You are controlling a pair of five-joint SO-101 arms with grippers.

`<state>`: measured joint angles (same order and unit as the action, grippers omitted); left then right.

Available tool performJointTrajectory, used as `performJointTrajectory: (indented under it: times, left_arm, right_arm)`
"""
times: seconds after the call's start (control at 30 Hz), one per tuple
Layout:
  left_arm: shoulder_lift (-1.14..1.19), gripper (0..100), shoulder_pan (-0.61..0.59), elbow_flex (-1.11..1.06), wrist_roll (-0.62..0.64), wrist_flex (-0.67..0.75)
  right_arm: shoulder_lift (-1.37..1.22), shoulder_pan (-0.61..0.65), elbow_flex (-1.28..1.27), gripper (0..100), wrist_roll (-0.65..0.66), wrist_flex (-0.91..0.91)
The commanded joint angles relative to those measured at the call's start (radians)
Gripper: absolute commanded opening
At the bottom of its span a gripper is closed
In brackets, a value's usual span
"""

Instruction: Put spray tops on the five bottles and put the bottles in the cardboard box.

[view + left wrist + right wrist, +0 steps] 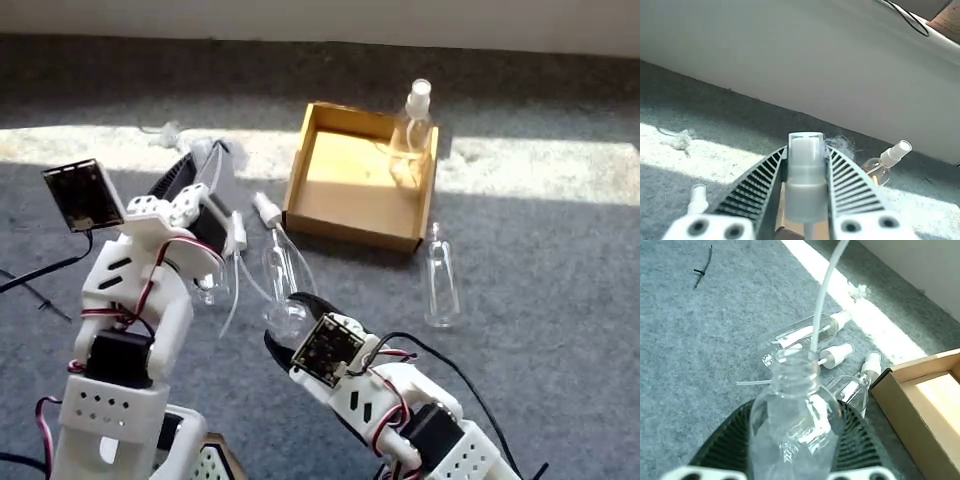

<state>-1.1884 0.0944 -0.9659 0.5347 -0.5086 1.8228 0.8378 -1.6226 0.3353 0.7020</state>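
My left gripper (806, 152) is shut on a white spray top (806, 175), raised at the left of the carpet (203, 162). Its thin tube (822, 295) hangs down to the mouth of a clear bottle (792, 420); whether the tip is inside is unclear. My right gripper (795, 410) is shut on that open-necked bottle (285, 316), near the front centre (288, 322). The cardboard box (300, 185) lies beyond, with one capped bottle (413, 125) standing in its far right corner.
A capped bottle (276, 255) lies just left of the box. An uncapped bottle (440, 280) lies by the box's near right corner. Another capped bottle (800, 337) and a loose spray top (835, 354) rest on the carpet. A crumpled clear scrap sits far left.
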Motion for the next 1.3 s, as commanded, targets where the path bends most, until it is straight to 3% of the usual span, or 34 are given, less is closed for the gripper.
performJointTrajectory:
  times: [0.0, 0.6, 1.27]
  left_arm:
    - [-0.004, 1, 0.068, 0.015, 0.008, 0.02]
    - [-0.004, 1, 0.073, 0.076, 0.012, 0.02]
    - [0.007, 1, 0.17, -0.01, -0.018, 0.077]
  right_arm:
    - [0.013, -0.073, 0.001, 0.3, 0.009, 0.004]
    - [0.013, -0.105, -0.048, 0.3, 0.009, 0.002]
    - [0.013, -0.105, -0.048, 0.3, 0.009, 0.002]
